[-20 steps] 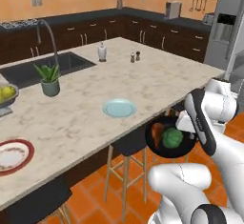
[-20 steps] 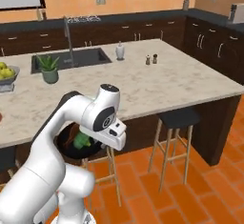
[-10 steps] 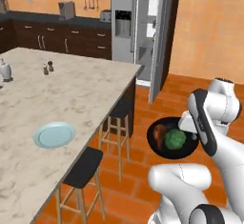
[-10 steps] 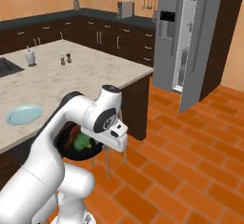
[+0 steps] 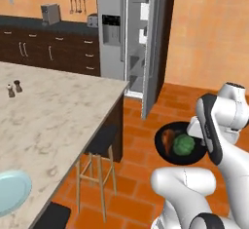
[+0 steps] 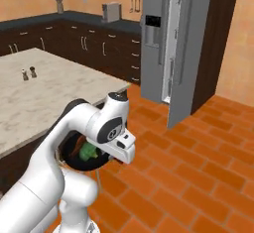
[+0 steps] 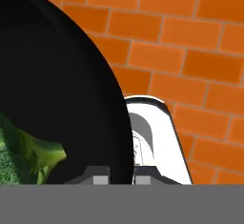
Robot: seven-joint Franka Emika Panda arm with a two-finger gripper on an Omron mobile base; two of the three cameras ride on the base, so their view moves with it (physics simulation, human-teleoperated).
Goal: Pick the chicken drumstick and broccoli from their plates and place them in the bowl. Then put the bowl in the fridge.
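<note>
- Bowl (image 5: 178, 144), glossy black, hangs in the air over the orange brick floor (image 5: 141, 174), well clear of the counter (image 5: 53, 121) and in front of the white arm; in the right base view it sits low, tucked under the arm's elbow (image 6: 82, 152).
- Inside the bowl lie 2 things: the orange-brown chicken drumstick (image 5: 168, 139) on the left and the dark-green broccoli (image 5: 184, 144) just beside it on the right, the 2 touching or nearly so.
- From the hand view, the bowl's black wall (image 7: 62, 94) curves across the left half, with a bit of the broccoli (image 7: 28, 156) green inside it at the lower left.
- The pincer (image 7: 114, 175) is pinched narrow on the bowl's rim, 1 tip inside the wall and 1 outside it.
- On the counter to the left, a pale blue-green plate (image 5: 12, 192) lies bare at the near edge, and 2 small shakers (image 5: 13, 88) stand far back on the marble top.
- 1 dark stool (image 5: 99, 145) stands tucked under the counter's end, and the seat of another (image 5: 51, 217) shows at the bottom edge.
- Behind the counter's far end, the grey fridge (image 5: 113, 28) stands with its black dispenser panel (image 5: 111, 28) in the left door.
- The fridge's right door (image 5: 154, 47) is swung open, edge-on toward the camera, with pale shelves (image 5: 138, 43) showing in the gap.
- The bowl is well apart from the fridge, with open floor between them.
</note>
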